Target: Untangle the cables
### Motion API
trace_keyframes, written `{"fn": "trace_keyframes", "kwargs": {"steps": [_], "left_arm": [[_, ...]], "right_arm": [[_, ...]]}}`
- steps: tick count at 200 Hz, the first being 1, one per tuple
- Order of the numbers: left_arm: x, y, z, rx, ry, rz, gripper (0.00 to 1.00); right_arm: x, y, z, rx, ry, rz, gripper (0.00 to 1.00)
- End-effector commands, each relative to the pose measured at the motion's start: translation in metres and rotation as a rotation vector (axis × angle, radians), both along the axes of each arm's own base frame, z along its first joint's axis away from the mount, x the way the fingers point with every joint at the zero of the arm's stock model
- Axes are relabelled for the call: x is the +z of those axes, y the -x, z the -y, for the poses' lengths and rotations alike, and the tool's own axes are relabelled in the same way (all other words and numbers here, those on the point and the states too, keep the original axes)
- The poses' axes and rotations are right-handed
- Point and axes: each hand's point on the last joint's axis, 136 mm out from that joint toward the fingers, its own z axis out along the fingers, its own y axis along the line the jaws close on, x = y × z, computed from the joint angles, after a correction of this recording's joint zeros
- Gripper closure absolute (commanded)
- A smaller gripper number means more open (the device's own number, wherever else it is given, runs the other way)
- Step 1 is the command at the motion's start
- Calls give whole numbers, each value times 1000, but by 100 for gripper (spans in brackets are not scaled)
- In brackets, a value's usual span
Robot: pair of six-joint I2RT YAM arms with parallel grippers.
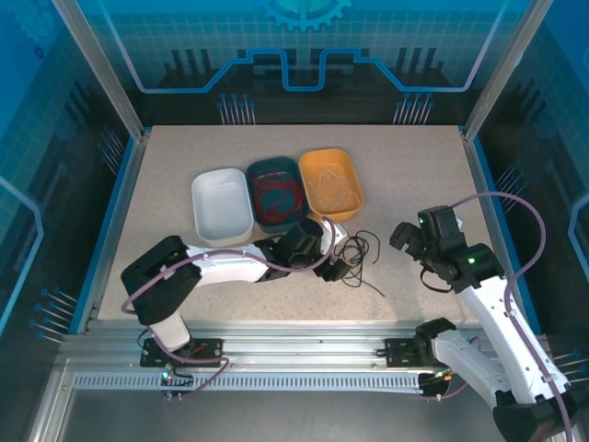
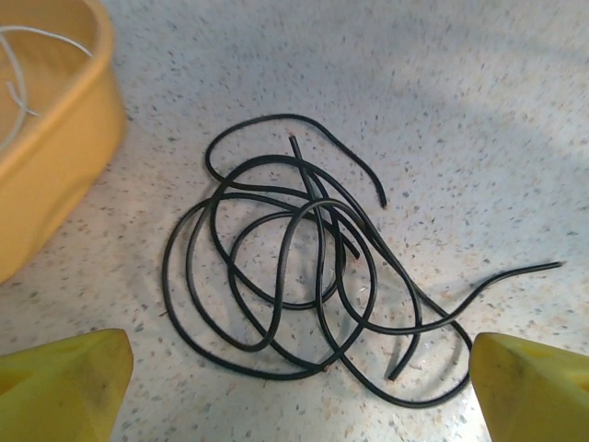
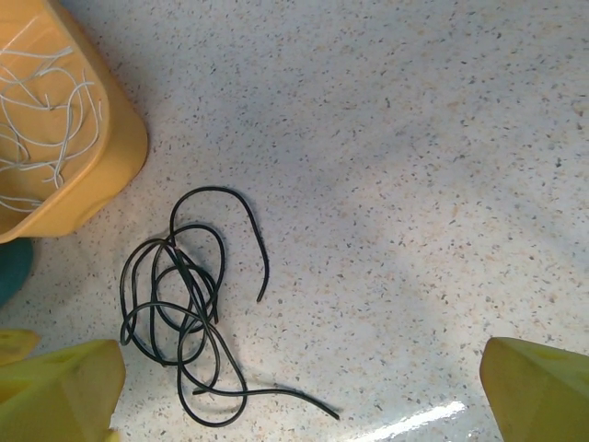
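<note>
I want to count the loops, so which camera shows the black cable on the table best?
The left wrist view: the black cable lies large and central, crossings distinct. The right wrist view shows it smaller, lower left; the top view, tiny thin squiggles.

No lettering, label or number is legible anywhere (the back panel (image 1: 304, 64) bears a gear outline (image 1: 306, 9)).

Robot lab cell — aluminium frame (image 1: 101, 69), blue circuit-print panels (image 1: 184, 46) (gear motif (image 1: 304, 9)), speckled table (image 1: 414, 184)
</note>
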Motion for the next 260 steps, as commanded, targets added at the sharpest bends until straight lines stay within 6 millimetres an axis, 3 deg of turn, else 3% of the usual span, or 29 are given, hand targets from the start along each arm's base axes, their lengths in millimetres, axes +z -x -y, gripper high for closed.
{"fn": "trace_keyframes", "kwargs": {"steps": [1,86,125,152,181,231,260], "left_arm": [[2,-12,9,7,-36,47,9],[-30,-25,24,9,-126,-7,34],[-42,-29,24,30,-159,-34,40],[-49,-31,24,42,-176,-52,54],[-53,-34,22,66,-188,-71,55],[-48,-31,22,64,-187,-85,84],[-43,-31,20,70,-177,-82,94]], "right_arm": [[-3,12,11,-48,11,-18,0],[-14,13,11,-47,-9,-34,0],[-13,12,11,-47,-14,-29,0],[-12,10,11,-51,-21,-27,0],[-13,9,9,-43,-26,-30,0],[-16,8,7,-35,-36,-38,0],[-17,7,5,-29,-44,-39,0]]}}
